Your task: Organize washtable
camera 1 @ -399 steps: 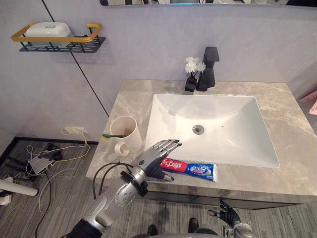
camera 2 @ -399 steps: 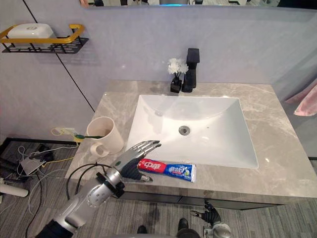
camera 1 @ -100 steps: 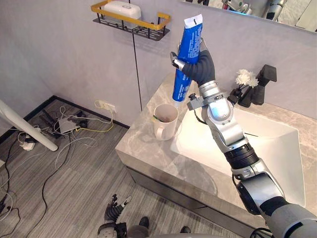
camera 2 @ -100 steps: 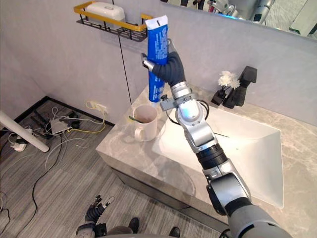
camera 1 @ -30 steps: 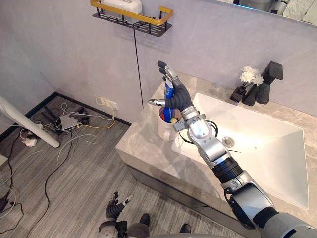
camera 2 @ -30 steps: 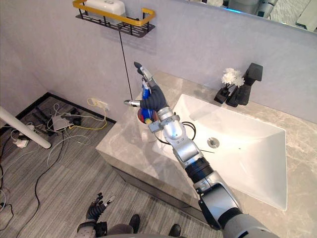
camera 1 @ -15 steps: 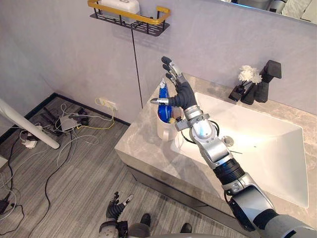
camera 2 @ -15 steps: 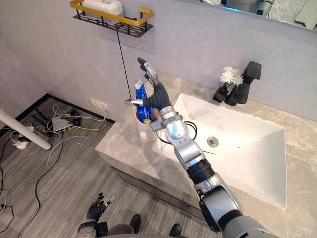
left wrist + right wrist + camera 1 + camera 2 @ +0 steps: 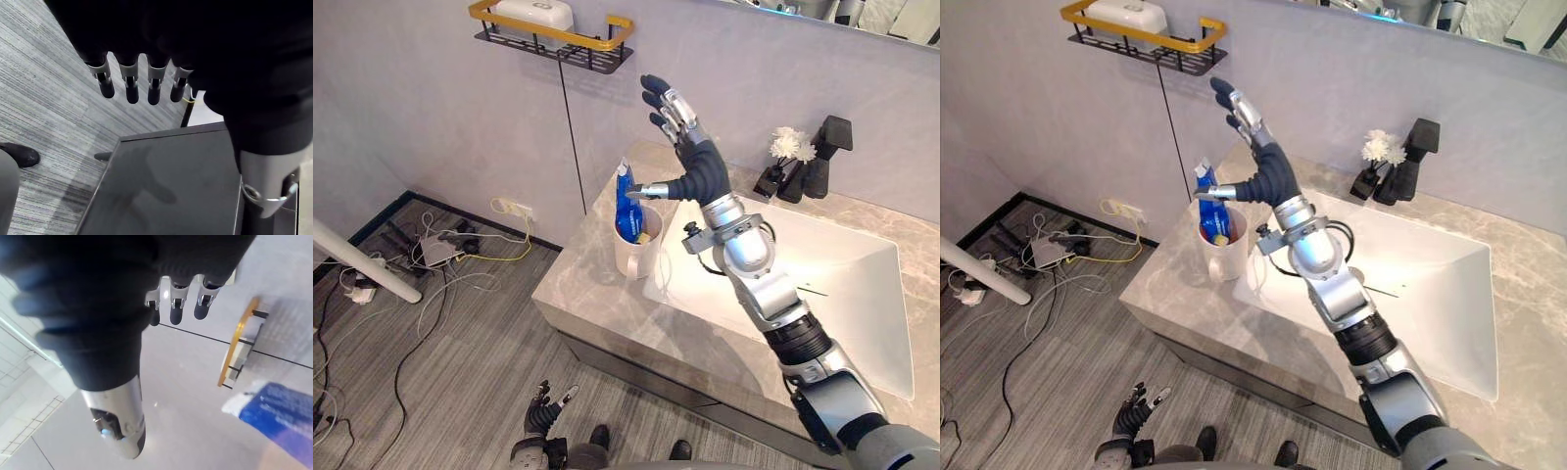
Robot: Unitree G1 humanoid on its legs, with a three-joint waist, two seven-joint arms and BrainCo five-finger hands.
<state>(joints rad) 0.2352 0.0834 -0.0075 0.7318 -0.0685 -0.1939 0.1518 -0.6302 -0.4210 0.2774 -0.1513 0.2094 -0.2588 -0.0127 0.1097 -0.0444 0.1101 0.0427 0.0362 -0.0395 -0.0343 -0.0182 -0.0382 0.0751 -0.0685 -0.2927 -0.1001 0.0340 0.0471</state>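
- Toothpaste tube (image 9: 626, 203) stood upright in the cream cup (image 9: 628, 257), its blue body rising above the rim.
- The cup sat on the grey marbled countertop (image 9: 592, 304), near its left end and just beside the white sink (image 9: 862, 284).
- The right hand (image 9: 695, 166) was raised above the cup with its fingers (image 9: 666, 103) straight and spread, grasping nothing. Its thumb reached towards the top of the tube, and contact could not be judged.
- The left hand (image 9: 546, 416) hung low over the floor, fingers (image 9: 129, 90) straight and loose, with nothing in it.
- A black faucet (image 9: 824, 157) and a small vase of white flowers (image 9: 787, 147) stood behind the sink.
- A wall shelf (image 9: 553, 41) with a yellow rail carried a white soap dish (image 9: 533, 14).
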